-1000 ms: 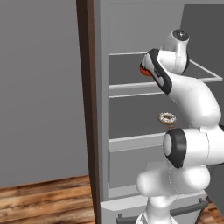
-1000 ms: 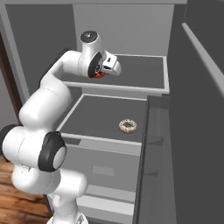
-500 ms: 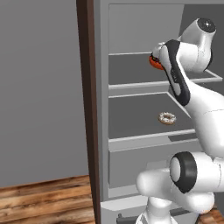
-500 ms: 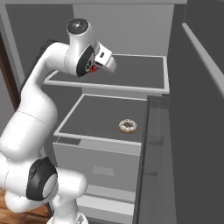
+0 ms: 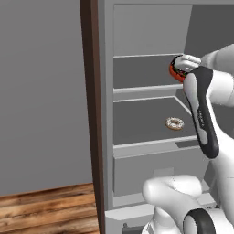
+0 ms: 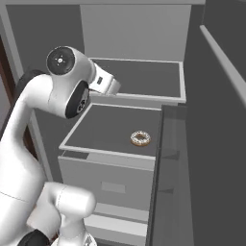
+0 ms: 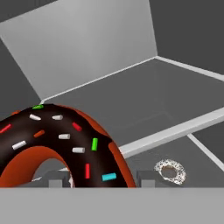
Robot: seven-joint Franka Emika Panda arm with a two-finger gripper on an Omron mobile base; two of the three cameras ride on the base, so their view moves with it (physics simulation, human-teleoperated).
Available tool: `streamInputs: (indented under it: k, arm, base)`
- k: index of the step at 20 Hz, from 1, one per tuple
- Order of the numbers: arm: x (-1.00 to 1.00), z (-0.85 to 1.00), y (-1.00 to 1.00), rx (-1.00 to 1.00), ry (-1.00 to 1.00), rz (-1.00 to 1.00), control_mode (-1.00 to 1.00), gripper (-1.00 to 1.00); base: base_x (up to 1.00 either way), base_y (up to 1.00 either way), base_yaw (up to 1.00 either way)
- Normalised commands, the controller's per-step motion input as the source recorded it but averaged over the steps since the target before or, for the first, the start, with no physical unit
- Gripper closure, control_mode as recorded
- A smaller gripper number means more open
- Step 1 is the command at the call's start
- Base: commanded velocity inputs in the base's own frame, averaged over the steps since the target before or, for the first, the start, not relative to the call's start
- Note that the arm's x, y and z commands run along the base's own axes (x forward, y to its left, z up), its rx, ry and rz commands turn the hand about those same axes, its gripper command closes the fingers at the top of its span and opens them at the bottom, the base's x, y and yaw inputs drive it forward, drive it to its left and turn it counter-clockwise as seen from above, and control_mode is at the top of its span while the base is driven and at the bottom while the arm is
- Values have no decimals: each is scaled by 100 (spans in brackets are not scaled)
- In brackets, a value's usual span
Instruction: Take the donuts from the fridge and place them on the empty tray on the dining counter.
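Gripper is up at the fridge's upper shelf level, clamped on the chocolate donut. Jaws sit partly apart, spaced by the donut's width, not fully closed. In the left base view the reddish-orange donut with dark icing shows at the tip of the white hand, off the shelf surface, held in the air just in front of the upper shelf's front edge. In the hand view this donut stands on edge right at the camera, icing side facing the lens, with coloured sprinkles (white, red, green, blue, orange) across the dark chocolate top and the reddish-orange body showing around the hole. The two finger tips rise low on either side of it; exact contact points are partly hidden by the donut.

Second donut, pale with white icing and sprinkles, lies flat on the lower shelf, toward its right front part, well apart from the gripper. In the right base view the same white-iced donut lies near the shelf's front right corner. In the hand view it shows small, below and right of the held one.

Fridge door stands open, with a dark brown panel edge at the left of the fridge body. Wooden floor lower left.
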Motion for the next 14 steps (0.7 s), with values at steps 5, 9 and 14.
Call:
streamInputs:
  k: [5, 9, 14]
  arm:
    - [-100, 9, 7, 0, -8, 0, -100, 100]
    - [-100, 40, 2, 2, -7, 0, -100, 100]
    - [-20, 14, 0, 1, -1, 0, 100, 100]
  base:
    - [0, 0, 0]
    - [0, 0, 0]
    - [-80, 1, 0]
